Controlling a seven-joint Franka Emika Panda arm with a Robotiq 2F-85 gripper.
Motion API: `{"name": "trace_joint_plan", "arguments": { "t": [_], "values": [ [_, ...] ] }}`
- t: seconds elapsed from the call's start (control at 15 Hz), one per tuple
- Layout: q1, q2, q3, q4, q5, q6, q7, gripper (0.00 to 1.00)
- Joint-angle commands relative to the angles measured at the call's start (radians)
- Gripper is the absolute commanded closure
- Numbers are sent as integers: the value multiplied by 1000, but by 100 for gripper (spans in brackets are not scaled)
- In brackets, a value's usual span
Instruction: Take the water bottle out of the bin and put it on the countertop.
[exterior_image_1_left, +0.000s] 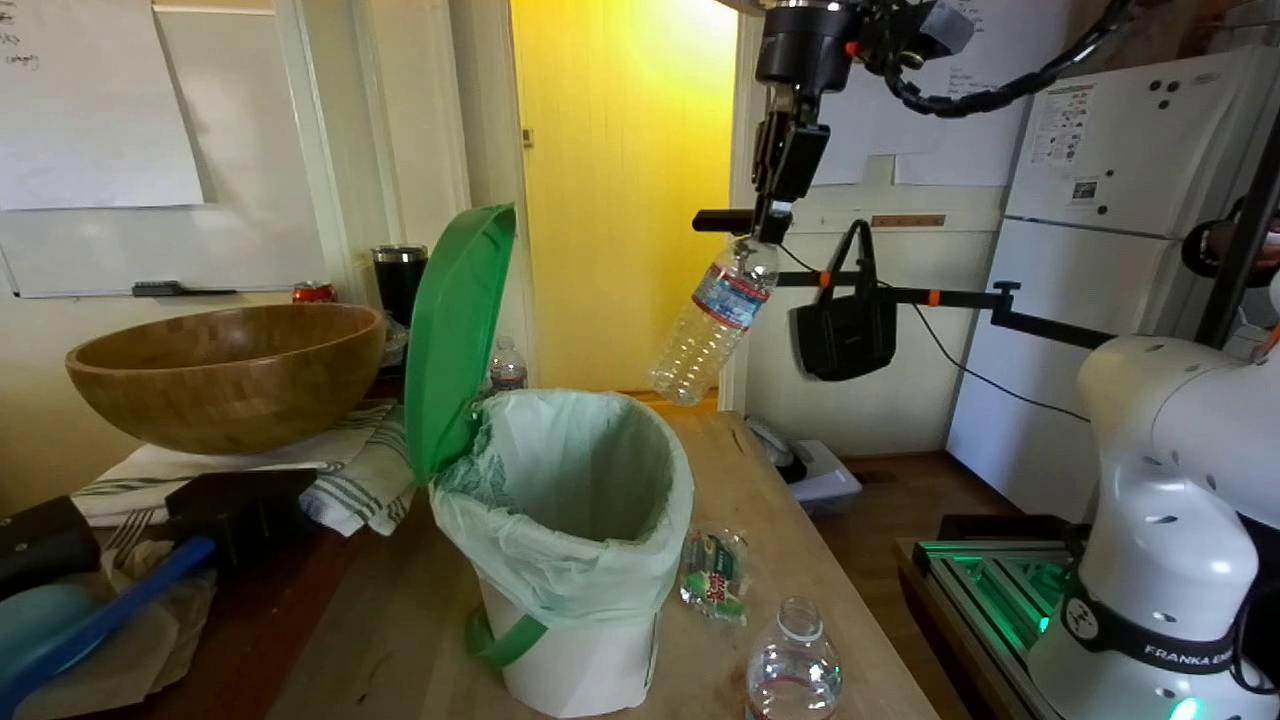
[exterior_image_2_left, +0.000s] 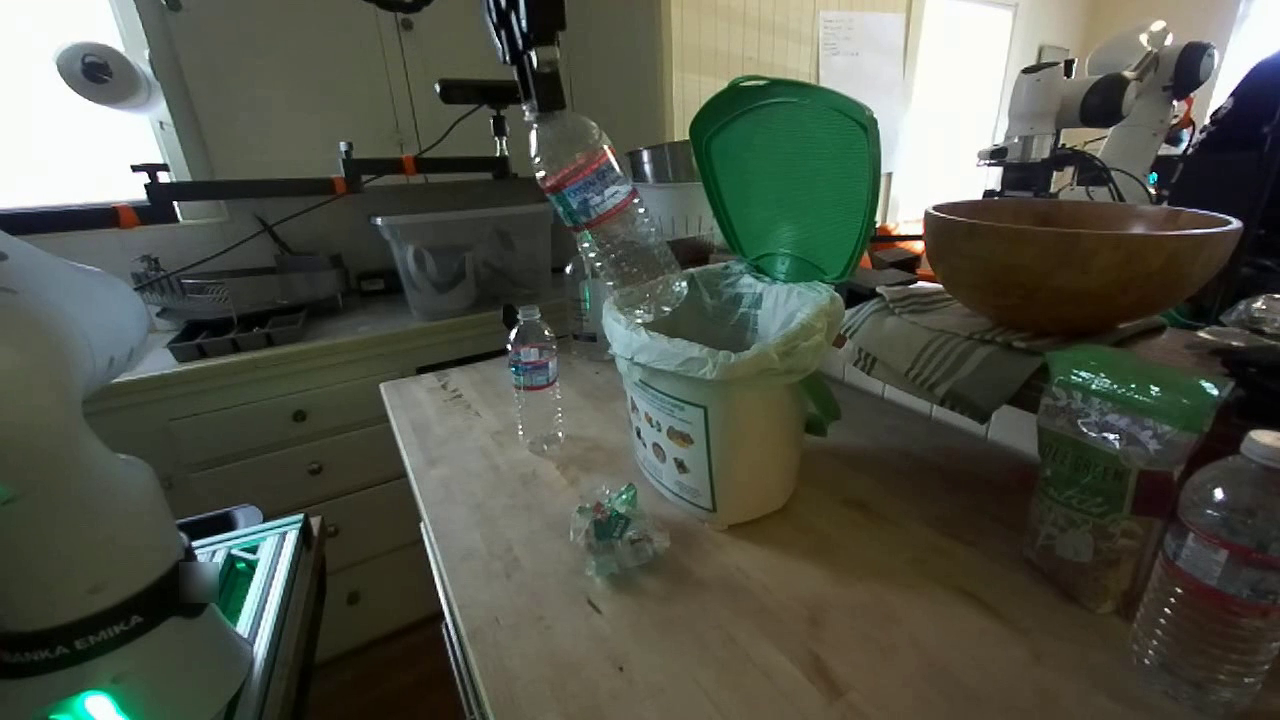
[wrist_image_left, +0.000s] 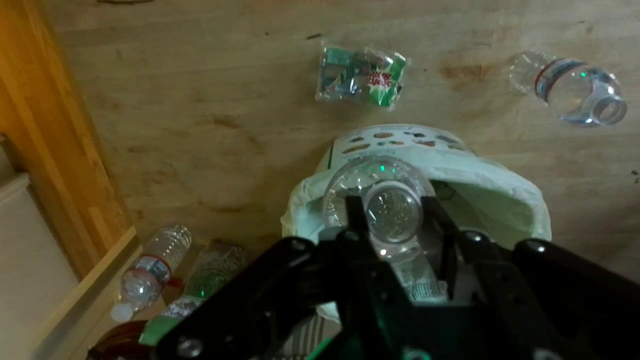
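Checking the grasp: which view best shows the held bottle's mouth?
Wrist view: it faces the mouth of the water bottle nearly head-on, its rim clear between the fingers. Both exterior views show the bottle side-on and tilted, the fingers hiding most of its mouth.

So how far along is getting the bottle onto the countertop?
Done: in an exterior view, the water bottle looks lifted out of the bin, whose green lid stands open. In hand: the gripper holds it tilted by the neck. Left: its base hangs in the air, so lower it onto the countertop and release.

Countertop (exterior_image_2_left: 870, 610) beneath bin (exterior_image_2_left: 745, 440); wrapper (exterior_image_2_left: 615, 535); bottles (exterior_image_2_left: 537, 385)
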Motion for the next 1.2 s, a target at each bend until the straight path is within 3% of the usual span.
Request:
{"name": "trace_joint_plan", "arguments": {
  "t": [0.0,0.6,1.13],
  "values": [
    [-3,39,-38,39,-35,-107,-51,92],
    [-26,137,-143,2,-100,-88,-188,92],
    [-65,224,-179,-56,-164,-48,-243,92]
  ]
}}
